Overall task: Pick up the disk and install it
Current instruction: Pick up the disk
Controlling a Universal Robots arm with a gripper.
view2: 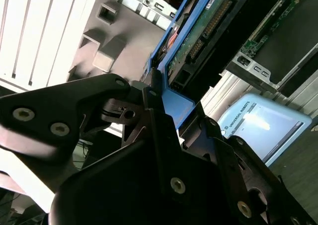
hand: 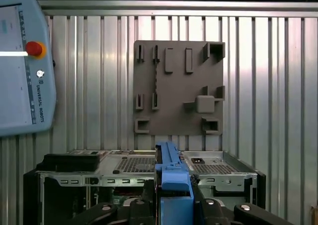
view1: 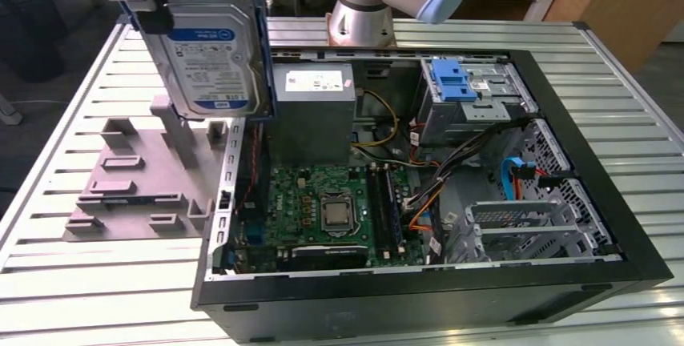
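**Gripping the disk upright beside the open computer case**

The gripper [view2: 171,103] is clamped on the blue frame of the disk [view1: 214,62], its 2 black fingers [view2: 124,88] pressed on either side of the frame. In the exterior view the disk hangs upright in the air at the exterior view's left, over the far end of the case's left wall and the grey fixture plate [view1: 128,178], touching neither.

The open computer case [view1: 428,298] lies on the slatted table [view1: 64,298]. Inside, the power-supply box [view1: 313,106] stands between the disk and the drive cage with its blue latch [view1: 454,82]. The motherboard [view1: 331,210] lies nearer the camera, with cables running beside it.

The exterior view shows the disk's white and blue label face, while the second wrist view shows its green circuit-board side [view2: 198,31]. The first wrist view looks along the blue frame [hand: 171,170] to the fixture plate [hand: 179,86] and a teach pendant [hand: 22,66] with a red button.

The power-supply box carries a white sticker, with print too small to read.
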